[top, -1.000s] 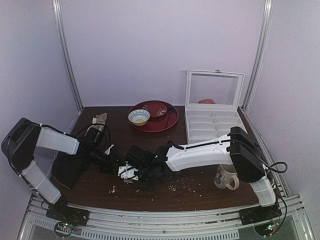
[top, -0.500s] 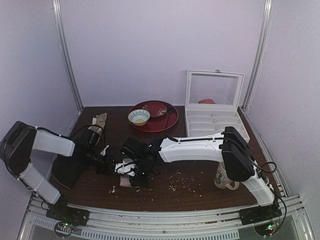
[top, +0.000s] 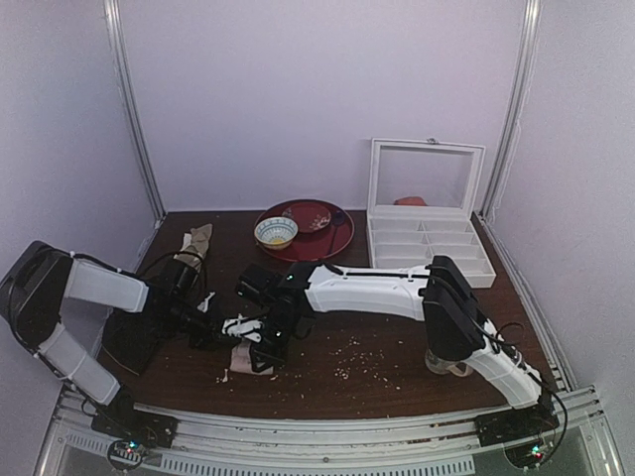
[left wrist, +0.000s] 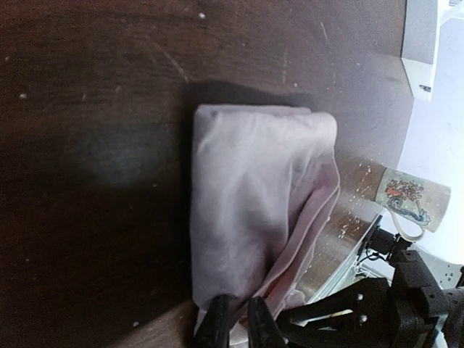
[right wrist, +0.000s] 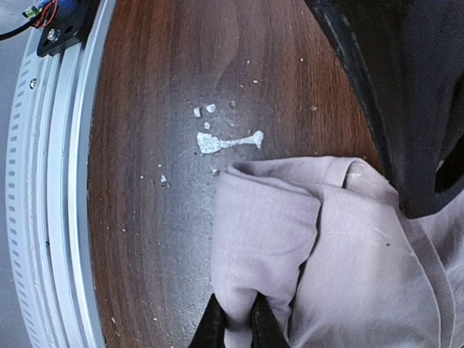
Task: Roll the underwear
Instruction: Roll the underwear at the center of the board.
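Our left gripper point(left wrist: 238, 322) has just clenched on the underwear point(left wrist: 254, 203) edge; our right gripper point(right wrist: 235, 319) keeps pinching a fold, so we judge rolling can continue

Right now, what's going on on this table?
Two robot arms are working on a pale pink pair of underwear on the dark wooden table. The left gripper and the right gripper each pinch an edge of the fabric, near the table's front left. The garment lies folded into a loose bundle rather than a tight roll. A mug, a bowl on a red plate and a compartment box sit aside.
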Tool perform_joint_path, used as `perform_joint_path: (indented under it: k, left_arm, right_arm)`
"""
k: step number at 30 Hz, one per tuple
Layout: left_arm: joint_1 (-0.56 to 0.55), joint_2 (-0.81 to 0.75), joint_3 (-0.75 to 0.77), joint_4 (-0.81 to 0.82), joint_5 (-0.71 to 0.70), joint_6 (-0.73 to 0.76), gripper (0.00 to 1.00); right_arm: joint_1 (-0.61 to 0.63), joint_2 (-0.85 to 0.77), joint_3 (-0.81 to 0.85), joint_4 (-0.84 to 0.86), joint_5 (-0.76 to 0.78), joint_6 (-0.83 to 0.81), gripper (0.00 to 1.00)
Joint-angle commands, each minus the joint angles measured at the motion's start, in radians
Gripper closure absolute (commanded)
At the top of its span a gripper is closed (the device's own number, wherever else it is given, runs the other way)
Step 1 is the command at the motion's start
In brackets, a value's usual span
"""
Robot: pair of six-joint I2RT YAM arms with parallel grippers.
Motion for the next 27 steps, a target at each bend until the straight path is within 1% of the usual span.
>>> perform_joint_path:
  k: [1, 4, 9, 12, 14, 17, 21, 27]
  left_arm:
    - [-0.005, 0.026, -0.007, 0.006, -0.004, 0.02, 0.85]
    - [-0.017, 0.043, -0.001, 0.011, -0.003, 0.019, 0.86]
    - [-0.018, 0.035, 0.003, 0.019, -0.011, 0.008, 0.87]
    - [-0.018, 0.026, 0.014, -0.001, -0.022, 0.01, 0.87]
    - [-0.018, 0.021, 0.026, -0.043, -0.056, 0.015, 0.87]
    - [-0.018, -0.011, 0.028, -0.085, -0.091, 0.023, 0.87]
    - [-0.018, -0.055, 0.029, -0.116, -0.102, 0.029, 0.87]
    - [-0.016, -0.152, 0.033, -0.146, -0.118, 0.017, 0.86]
  right_arm:
    - [-0.009, 0.082, 0.065, -0.106, -0.085, 0.006, 1.0]
    - [-0.019, 0.112, 0.107, -0.136, -0.13, 0.015, 1.0]
    - [-0.044, 0.132, 0.117, -0.137, -0.216, 0.047, 1.0]
    - [-0.06, 0.142, 0.117, -0.136, -0.259, 0.06, 1.0]
    - [-0.069, 0.147, 0.118, -0.134, -0.28, 0.068, 1.0]
    - [-0.077, 0.141, 0.101, -0.116, -0.287, 0.078, 1.0]
    - [-0.087, 0.127, 0.073, -0.081, -0.303, 0.105, 1.0]
    - [-0.104, 0.158, 0.082, -0.068, -0.354, 0.17, 1.0]
